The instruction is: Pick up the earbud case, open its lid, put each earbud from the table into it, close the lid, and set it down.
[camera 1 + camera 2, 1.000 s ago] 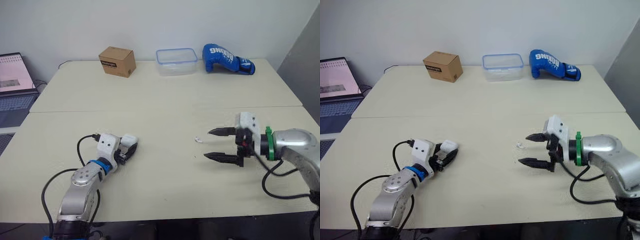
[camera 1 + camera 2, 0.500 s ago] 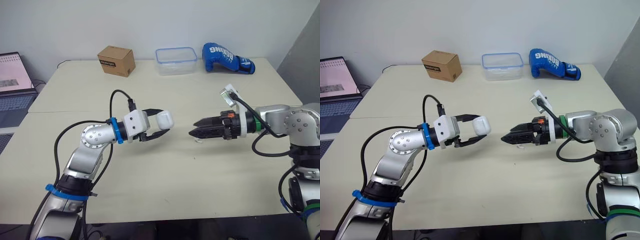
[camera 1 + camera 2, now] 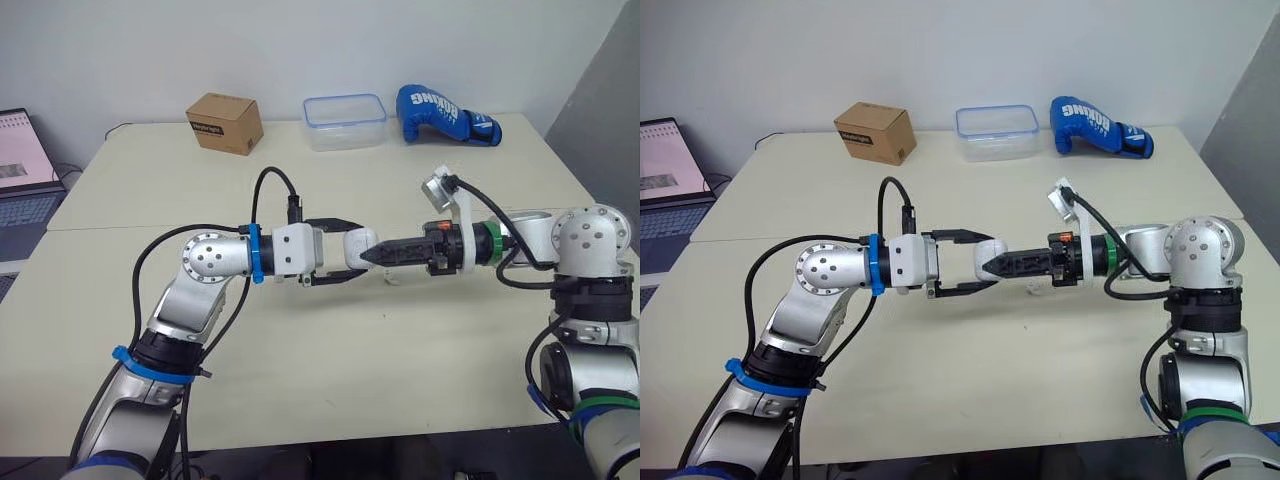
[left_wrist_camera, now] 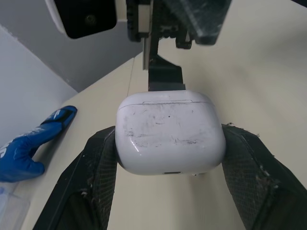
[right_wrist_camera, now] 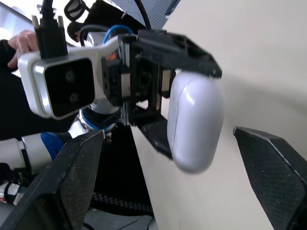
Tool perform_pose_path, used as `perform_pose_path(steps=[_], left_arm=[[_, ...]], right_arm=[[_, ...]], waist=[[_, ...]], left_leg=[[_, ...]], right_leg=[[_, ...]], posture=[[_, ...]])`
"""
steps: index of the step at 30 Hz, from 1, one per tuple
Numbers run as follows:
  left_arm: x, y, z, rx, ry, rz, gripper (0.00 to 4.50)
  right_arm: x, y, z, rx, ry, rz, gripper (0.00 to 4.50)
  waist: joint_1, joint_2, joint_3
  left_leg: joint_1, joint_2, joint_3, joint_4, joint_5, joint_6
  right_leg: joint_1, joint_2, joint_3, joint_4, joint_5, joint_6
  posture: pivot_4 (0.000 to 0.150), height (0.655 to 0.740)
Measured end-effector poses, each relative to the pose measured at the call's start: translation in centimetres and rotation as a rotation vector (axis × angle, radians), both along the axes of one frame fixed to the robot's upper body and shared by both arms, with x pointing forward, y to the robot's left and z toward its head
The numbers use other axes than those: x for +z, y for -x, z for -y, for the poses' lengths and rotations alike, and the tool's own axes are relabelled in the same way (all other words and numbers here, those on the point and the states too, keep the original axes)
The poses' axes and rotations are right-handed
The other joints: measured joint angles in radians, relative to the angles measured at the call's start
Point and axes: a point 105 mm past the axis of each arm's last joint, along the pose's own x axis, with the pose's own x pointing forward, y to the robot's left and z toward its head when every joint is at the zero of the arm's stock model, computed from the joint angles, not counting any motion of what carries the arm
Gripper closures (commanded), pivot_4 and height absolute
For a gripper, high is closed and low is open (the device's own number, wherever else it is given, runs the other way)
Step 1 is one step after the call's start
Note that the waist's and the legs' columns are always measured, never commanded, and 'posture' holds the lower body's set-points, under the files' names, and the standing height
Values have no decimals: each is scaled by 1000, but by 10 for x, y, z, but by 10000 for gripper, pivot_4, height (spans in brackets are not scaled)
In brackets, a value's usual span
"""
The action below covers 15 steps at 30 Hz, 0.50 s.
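Earbud case (image 4: 170, 132) is being held above the counter (image 3: 300, 360), clamped in the left gripper's (image 3: 352, 252) jaws, lid unopened. The right gripper (image 3: 378, 254), jaws parted, is being aimed at it. Opening, loading the earbud (image 3: 390, 279), closing and set-down are judged outstanding.

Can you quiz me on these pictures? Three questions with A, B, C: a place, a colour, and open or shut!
1. Where is the earbud case?
A. Between the fingers of the left gripper
B. In the plastic tub
C. On the laptop
2. What colour is the boxing glove?
A. Red
B. Blue
C. Green
3. The case is:
A. Open
B. Shut
C. Snapped apart
Answers: 1A, black fingers squeeze its sides; 2B, blue with white letters; 3B, its seam shows no gap.
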Motion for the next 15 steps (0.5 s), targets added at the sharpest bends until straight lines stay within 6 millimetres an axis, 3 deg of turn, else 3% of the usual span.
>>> perform_pose_path(steps=[15], left_arm=[[13, -3, 5, -14, 7, 75, 17321]], right_arm=[[-2, 6, -7, -6, -53, -84, 0]], waist=[[-1, 0, 0]], left_leg=[[0, 0, 0, 0, 0, 0]], right_leg=[[0, 0, 0, 0, 0, 0]], posture=[[1500, 7307]])
